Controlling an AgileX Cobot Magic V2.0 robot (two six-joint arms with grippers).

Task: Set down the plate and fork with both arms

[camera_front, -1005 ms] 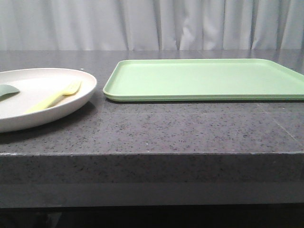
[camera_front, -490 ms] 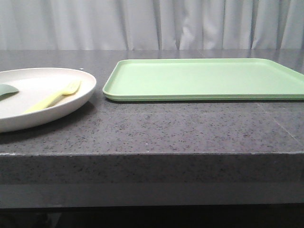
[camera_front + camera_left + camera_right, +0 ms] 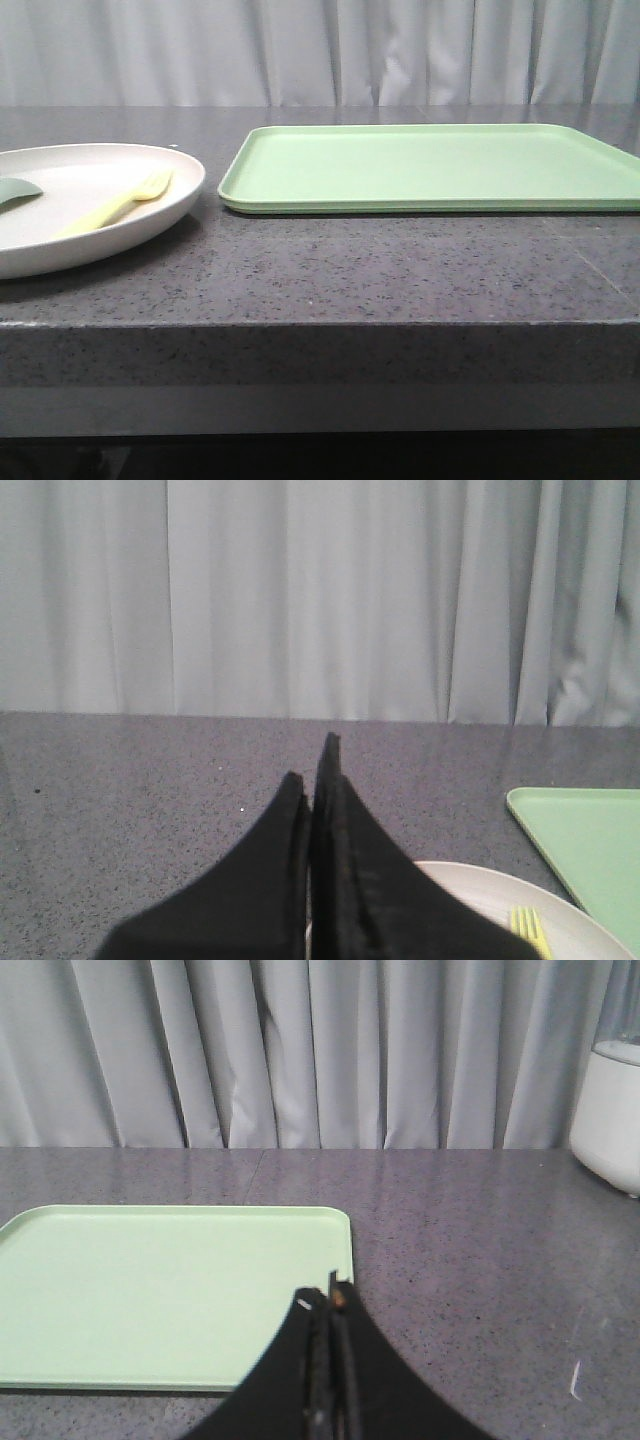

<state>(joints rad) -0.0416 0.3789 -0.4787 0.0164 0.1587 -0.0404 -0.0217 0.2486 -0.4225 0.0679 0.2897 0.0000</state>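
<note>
The cream plate (image 3: pixel 95 205) sits on the dark stone table (image 3: pixel 350 275) just beside the light-green tray (image 3: pixel 430 165), apart from it. The pale yellow fork (image 3: pixel 115 205) lies inside the plate. Left gripper (image 3: pixel 315 770) and right gripper (image 3: pixel 325 1300) are both clenched, empty.

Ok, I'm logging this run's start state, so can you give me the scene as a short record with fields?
plate: large round cream plate, on the dark speckled counter, left of the tray
fork: small pale yellow plastic fork, lying in the plate
tray: flat rectangular light-green tray, nothing on it
other item: grey-green rounded piece in the plate
left pincer: shut, holding nothing
right pincer: shut, holding nothing
</note>
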